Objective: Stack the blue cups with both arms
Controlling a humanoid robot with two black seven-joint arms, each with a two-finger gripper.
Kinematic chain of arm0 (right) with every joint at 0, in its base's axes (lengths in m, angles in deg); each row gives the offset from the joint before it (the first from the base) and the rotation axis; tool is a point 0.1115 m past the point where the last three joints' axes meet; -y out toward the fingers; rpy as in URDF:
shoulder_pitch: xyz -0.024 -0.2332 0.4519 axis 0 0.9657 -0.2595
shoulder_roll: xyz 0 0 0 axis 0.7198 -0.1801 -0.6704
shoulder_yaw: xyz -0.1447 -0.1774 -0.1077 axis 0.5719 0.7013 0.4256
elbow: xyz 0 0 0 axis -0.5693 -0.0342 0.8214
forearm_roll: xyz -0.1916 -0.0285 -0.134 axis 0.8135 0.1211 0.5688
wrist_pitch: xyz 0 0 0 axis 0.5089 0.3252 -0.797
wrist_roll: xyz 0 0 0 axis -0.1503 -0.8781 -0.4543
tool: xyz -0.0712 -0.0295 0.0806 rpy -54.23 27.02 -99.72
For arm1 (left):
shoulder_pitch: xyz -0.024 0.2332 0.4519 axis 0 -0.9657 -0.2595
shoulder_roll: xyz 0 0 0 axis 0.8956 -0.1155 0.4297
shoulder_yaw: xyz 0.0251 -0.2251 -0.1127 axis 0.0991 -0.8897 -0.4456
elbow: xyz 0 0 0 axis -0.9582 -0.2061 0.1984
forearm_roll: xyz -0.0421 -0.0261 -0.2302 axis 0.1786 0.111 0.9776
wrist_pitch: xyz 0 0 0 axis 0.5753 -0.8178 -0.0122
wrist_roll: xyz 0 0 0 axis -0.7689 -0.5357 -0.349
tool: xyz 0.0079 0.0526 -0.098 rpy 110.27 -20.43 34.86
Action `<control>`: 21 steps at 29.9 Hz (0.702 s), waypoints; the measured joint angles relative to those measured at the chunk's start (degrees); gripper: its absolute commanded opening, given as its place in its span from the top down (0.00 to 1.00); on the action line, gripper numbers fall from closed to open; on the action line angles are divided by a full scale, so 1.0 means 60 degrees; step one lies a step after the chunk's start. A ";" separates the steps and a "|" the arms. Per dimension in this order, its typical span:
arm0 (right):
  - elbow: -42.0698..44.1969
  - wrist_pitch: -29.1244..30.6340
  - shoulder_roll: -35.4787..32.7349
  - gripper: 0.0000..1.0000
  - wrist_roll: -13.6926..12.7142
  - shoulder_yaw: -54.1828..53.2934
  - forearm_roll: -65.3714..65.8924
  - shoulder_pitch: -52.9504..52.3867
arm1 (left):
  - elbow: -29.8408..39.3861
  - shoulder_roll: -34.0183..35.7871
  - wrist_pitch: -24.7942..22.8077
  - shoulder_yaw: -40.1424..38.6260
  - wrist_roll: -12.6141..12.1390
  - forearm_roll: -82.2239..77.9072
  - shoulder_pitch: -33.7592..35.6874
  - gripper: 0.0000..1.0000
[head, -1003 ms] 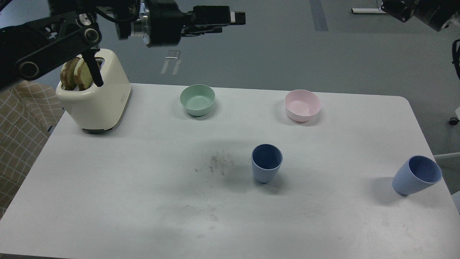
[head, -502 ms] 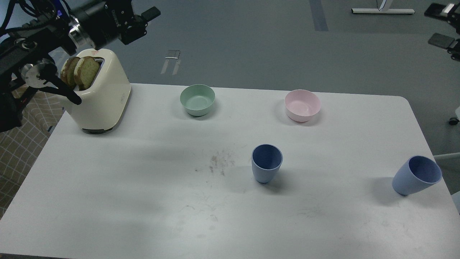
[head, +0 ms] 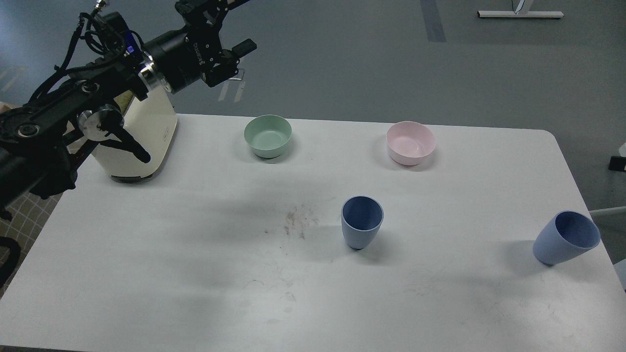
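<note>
Two pale blue cups stand on the white table (head: 146,274). One blue cup (head: 362,229) is upright just right of the middle. The other blue cup (head: 566,238) stands near the table's right edge. My left arm comes in from the upper left, above the toaster. Its left gripper (head: 234,34) hangs in the air beyond the table's far edge, far from both cups. Its fingers look spread and hold nothing. Only a fingertip of my right gripper shows, at the right edge.
A cream toaster (head: 146,142) stands at the far left, partly hidden by my left arm. A mint-green bowl (head: 268,136) and a pink bowl (head: 410,142) sit along the far edge. A patch of dark crumbs (head: 298,222) lies left of the middle cup.
My left arm has swung to the right over the toaster, hiding the toast. My right arm has left the upper right corner. The cups have not moved.
</note>
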 measured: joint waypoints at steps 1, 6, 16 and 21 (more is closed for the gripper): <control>-0.0001 0.0000 -0.0001 0.00 0.0000 0.0008 0.0101 0.0108 | 0.0007 -0.0038 0.0000 -0.0001 -0.0001 -0.0015 -0.0030 0.03; 0.0156 -0.0002 0.0120 0.03 -0.0007 0.0027 0.0228 0.0531 | 0.0055 -0.0114 0.0000 -0.0001 -0.0002 -0.0068 -0.0295 0.03; 0.0823 -0.0003 0.0690 0.08 -0.0029 0.0030 0.0233 0.1242 | 0.0098 -0.0117 0.0000 -0.0028 -0.0002 -0.0067 -0.0584 0.03; 0.0912 -0.0003 0.0835 0.12 -0.0031 0.0030 0.0211 0.1406 | 0.0107 -0.0117 0.0000 -0.0031 0.0009 -0.0053 -0.0657 0.03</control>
